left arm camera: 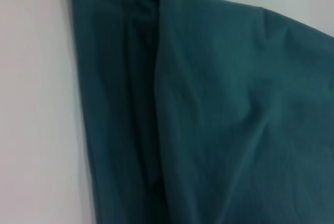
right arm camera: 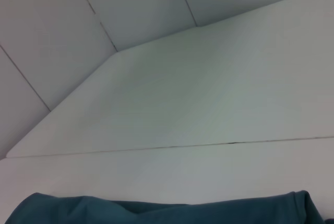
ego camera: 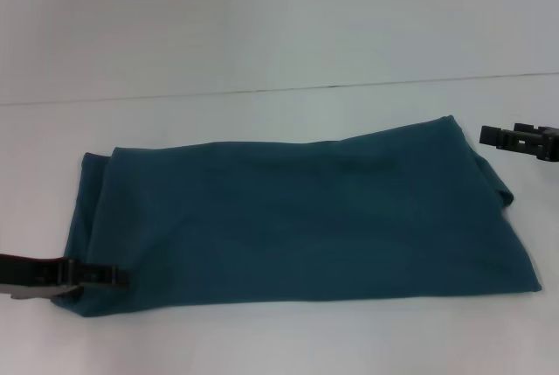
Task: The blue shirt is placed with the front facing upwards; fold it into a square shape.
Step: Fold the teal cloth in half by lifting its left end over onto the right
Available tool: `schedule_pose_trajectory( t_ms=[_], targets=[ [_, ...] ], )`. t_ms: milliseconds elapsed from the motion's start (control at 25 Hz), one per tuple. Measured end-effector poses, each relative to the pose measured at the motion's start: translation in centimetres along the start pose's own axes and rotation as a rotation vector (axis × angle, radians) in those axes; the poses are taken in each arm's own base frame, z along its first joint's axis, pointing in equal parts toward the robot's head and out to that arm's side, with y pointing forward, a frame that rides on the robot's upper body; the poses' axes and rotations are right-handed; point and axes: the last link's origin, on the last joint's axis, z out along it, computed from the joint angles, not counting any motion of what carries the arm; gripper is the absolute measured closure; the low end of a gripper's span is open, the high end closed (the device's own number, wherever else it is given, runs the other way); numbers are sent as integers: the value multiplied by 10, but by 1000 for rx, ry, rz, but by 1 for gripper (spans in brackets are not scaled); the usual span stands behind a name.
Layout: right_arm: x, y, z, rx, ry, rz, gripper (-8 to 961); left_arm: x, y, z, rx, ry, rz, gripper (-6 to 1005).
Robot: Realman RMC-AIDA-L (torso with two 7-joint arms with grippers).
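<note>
- The blue shirt (ego camera: 297, 218) lies flat on the white bench (ego camera: 262, 340), folded into one long band that runs from the bench's left side to its right side, nearer the front edge than the back.
- No lettering or neck label shows; only plain teal cloth faces up.
- At the band's left end, layers overlap and a darker crease runs between them, seen close in the left wrist view (left arm camera: 209, 119).
- The left end effector (ego camera: 105, 276) sits at the shirt's front-left corner, its tip touching the cloth edge; whether it grips the cloth or how far its fingers are parted cannot be told. Its arm is cut off by the picture's edge.
- The right end effector (ego camera: 515, 139) hangs just beside the shirt's back-right corner, apart from the cloth; its fingers are parted, but how far cannot be made out.
- The right wrist view catches only a strip of the shirt (right arm camera: 156, 211) and bare bench behind.
</note>
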Motion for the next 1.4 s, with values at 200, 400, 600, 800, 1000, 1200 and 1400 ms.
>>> schedule_pose_trajectory(
  t_ms=[200, 400, 600, 800, 1000, 1200, 1400],
  targets=[
    [0, 0, 0, 2, 0, -2, 22, 4, -4, -8, 18, 24, 1, 170],
    [-1, 0, 1, 4, -2, -5, 21, 4, -9, -18, 40, 44, -11, 170],
    [-2, 0, 1, 4, -3, -5, 21, -2, -12, -24, 51, 13, -36, 170],
    [-4, 0, 1, 3, -6, -8, 22, -8, -13, -33, 69, -34, -74, 170],
    [-6, 0, 2, 2, -8, -12, 22, -10, -13, -33, 72, -58, -92, 170],
    [-6, 0, 1, 2, -10, -13, 22, -8, -13, -28, 71, -62, -96, 171],
    [-6, 0, 1, -1, -10, -13, 21, -3, -14, -23, 82, -69, -115, 171]
  ],
)
